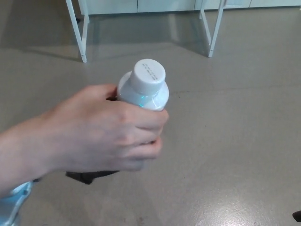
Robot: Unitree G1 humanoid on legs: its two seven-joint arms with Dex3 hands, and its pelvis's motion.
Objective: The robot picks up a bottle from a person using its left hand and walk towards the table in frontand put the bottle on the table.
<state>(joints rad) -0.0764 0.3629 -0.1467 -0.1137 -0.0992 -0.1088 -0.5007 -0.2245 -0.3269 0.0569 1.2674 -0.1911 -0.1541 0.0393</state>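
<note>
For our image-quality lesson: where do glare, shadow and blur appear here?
Head view: glare sheens the floor at lower right; soft shadow lies by the table legs up top; the person's hand looks slightly soft, the bottle cap crisper.

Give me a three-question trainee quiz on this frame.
1. True or false: the bottle has its cap on.
2. What grips the bottle? A) a person's hand B) a clamp C) nothing
3. Fill in: the white legs stand on the ____.

Key: 1 true; 2 A; 3 floor.
</note>
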